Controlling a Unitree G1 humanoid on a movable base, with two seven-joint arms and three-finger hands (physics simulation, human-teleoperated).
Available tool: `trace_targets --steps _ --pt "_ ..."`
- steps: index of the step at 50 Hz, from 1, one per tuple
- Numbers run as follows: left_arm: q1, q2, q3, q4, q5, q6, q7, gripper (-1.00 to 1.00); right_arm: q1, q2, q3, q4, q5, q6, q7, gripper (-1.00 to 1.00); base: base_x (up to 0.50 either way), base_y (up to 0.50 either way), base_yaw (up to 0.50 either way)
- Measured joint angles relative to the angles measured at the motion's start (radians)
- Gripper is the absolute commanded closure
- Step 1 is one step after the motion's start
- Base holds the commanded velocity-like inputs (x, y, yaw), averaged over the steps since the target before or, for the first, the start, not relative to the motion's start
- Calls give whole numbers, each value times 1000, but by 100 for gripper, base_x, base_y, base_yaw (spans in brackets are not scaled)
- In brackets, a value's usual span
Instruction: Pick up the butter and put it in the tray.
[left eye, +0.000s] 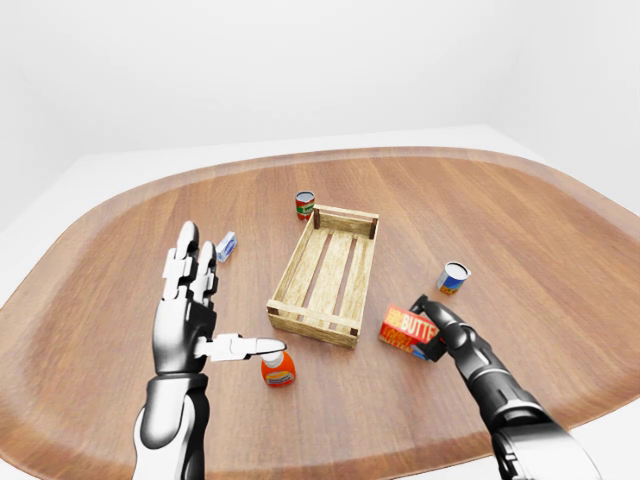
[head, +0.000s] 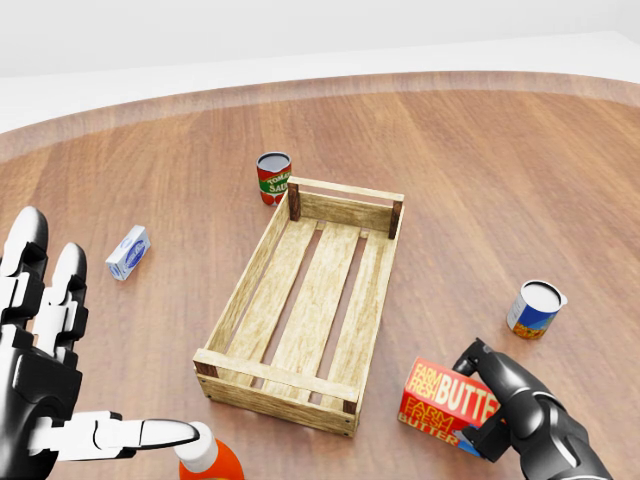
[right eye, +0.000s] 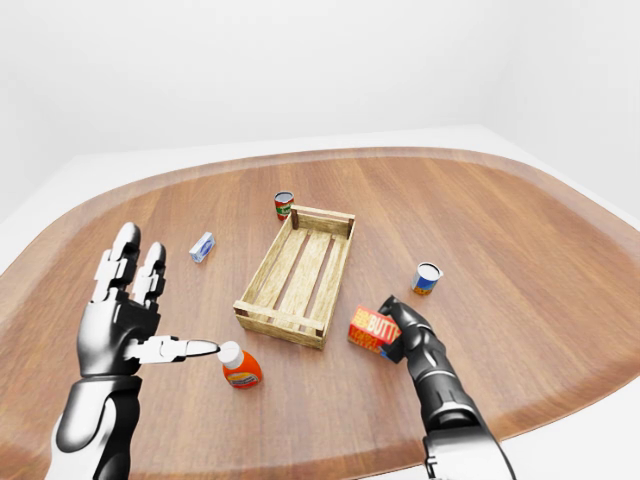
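The butter (head: 448, 401) is a red and orange box lettered "BUTTER", just right of the wooden tray's near end. My right hand (head: 490, 405) is dark and its fingers are closed round the box's right end, holding it tilted a little off the table. The tray (head: 312, 300) is an open slatted wooden crate in the middle of the table, with nothing in it. My left hand (head: 60, 360) is black, open and empty, fingers spread upward at the lower left, thumb pointing right over an orange bottle.
An orange bottle with a white cap (head: 208, 461) stands below the tray's near left corner. A red tomato can (head: 273, 178) stands at the tray's far end. A blue and white can (head: 535, 309) is to the right. A small white carton (head: 128, 251) lies to the left. The round wooden table (left eye: 480, 200) extends all around.
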Motion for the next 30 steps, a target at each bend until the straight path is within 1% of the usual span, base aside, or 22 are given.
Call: trace_targets --steps 5,10,20,30 --pt "0 0 0 1 0 0 0 -100 24 -6 9 -80 8 0 52 100 0 0 0" --pt "0 0 -1 1 1 0 1 -100 62 -15 5 -234 -7 0 124 100 0 0 0" --pt "-1 0 0 1 0 0 1 -100 133 -28 -22 -559 -82 0 278 100 0 0 0" --pt "-3 0 -1 6 1 0 2 -100 179 -38 -48 -785 -162 0 403 100 0 0 0"
